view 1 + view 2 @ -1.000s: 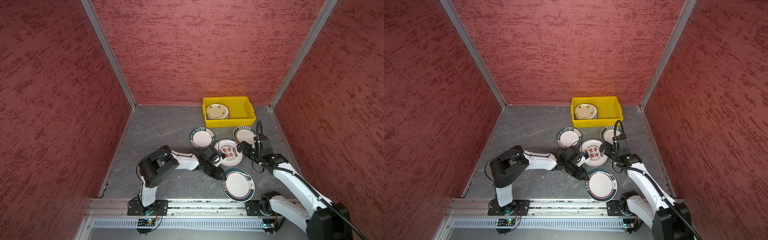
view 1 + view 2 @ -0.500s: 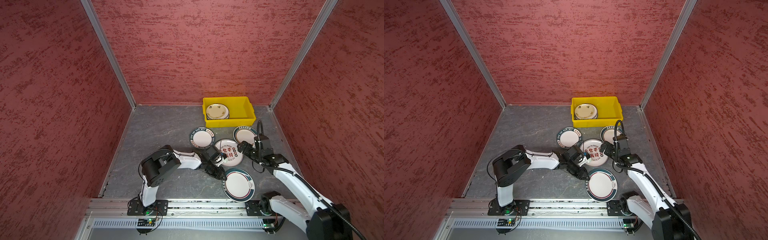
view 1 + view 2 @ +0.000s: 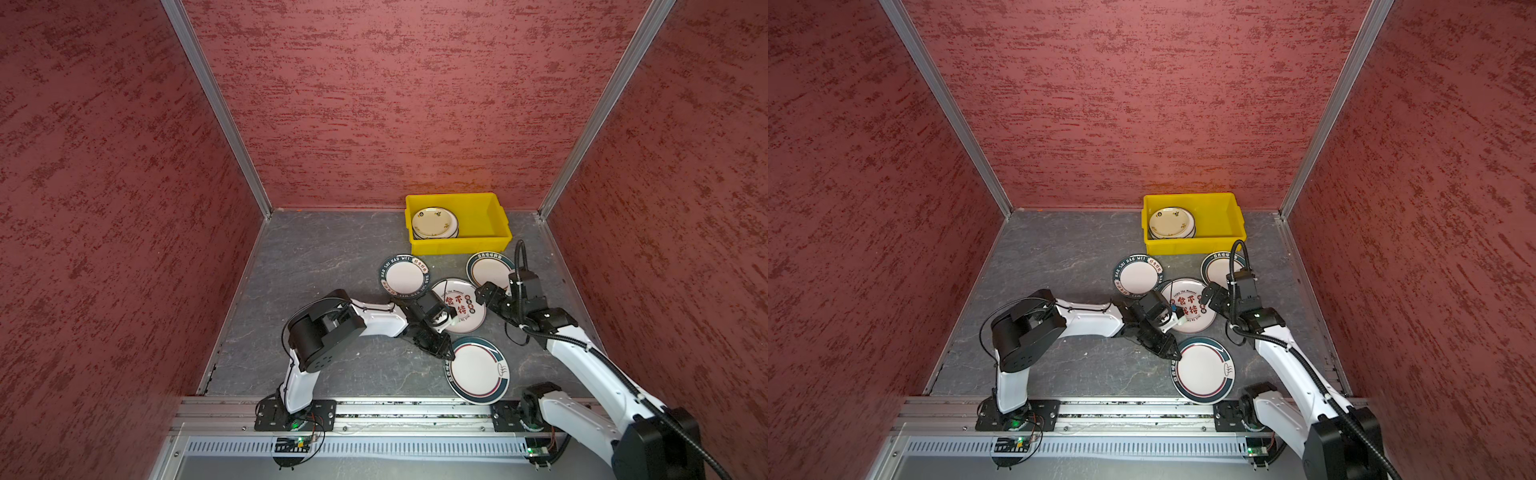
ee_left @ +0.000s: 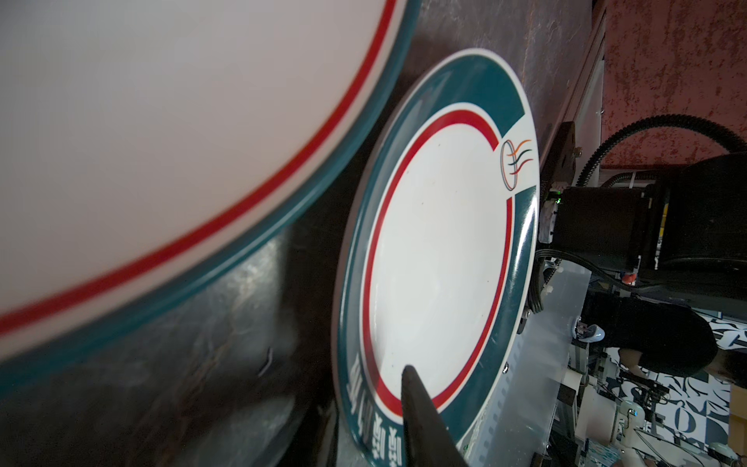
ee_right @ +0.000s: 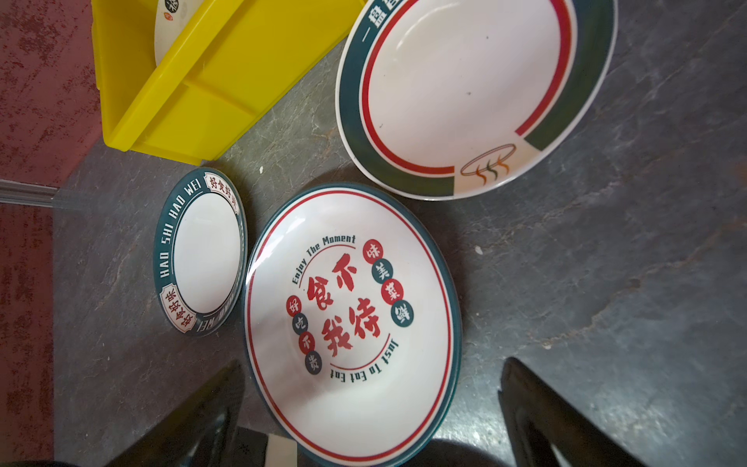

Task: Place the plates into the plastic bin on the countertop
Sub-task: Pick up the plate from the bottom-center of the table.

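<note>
Hemmed in by red textured walls [image 3: 124, 208], I am working low over the dark grey countertop [image 3: 324, 257], with an aluminium rail [image 3: 374, 409] running along its near edge.

At left, my arm is lying almost flat across the slab. My left gripper [image 3: 444, 337] is sitting in the gap between two plates. Just beyond its wrist, the small plate [image 3: 404, 276] is lying flat. It is white with a dark rim lettered HAO SHI HAO WEI, and it is touching the red-character plate [image 3: 461, 305].

That red-character plate, white and ringed in teal and red, is lying at the centre between my two grippers. In my left wrist view its blurred rim is crowding the frame. One black finger [image 4: 420, 424] is reaching over the rim of the near banded plate [image 4: 440, 258], whose near edge is reaching the rail. The other finger is hidden, so I cannot tell whether my left fingers are gripping anything.

To the right, my right gripper [image 5: 372, 420] is hovering empty. Its fingers are spread wide and are straddling the nearest edge of the red-character plate.

My right wrist and cable are covering part of the far banded plate [image 3: 488, 270] in both top views. That plate is lying just beside the plastic bin [image 3: 490, 216]. The bright yellow bin is standing against the back wall, with cream plates [image 3: 434, 222] stacked in its left half.
</note>
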`<action>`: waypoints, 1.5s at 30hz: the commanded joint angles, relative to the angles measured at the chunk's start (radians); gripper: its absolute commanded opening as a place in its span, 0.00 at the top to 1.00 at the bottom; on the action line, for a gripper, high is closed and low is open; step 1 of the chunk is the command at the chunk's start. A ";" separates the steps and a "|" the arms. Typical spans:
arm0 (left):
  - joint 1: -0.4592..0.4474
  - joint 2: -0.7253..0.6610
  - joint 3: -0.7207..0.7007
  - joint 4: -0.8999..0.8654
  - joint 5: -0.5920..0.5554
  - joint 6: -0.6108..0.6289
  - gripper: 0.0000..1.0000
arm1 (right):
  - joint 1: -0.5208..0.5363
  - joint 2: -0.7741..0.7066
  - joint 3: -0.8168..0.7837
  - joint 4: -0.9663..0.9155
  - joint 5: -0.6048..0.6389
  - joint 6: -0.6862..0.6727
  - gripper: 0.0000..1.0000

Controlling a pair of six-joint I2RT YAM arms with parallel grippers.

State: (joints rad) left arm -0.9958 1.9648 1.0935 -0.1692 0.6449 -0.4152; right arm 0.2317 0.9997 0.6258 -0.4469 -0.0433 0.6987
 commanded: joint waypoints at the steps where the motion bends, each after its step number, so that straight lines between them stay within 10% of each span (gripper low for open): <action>1: -0.007 0.029 0.011 -0.039 -0.031 0.019 0.74 | -0.007 -0.001 0.020 0.002 0.018 -0.006 0.01; 45: -0.010 0.018 0.031 -0.094 -0.108 0.011 0.97 | -0.012 -0.027 -0.001 0.004 0.026 -0.005 0.01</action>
State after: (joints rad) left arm -0.9977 1.9766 1.1210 -0.1951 0.6296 -0.4374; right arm 0.2253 0.9844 0.6258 -0.4469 -0.0402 0.6952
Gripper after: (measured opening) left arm 0.097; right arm 0.990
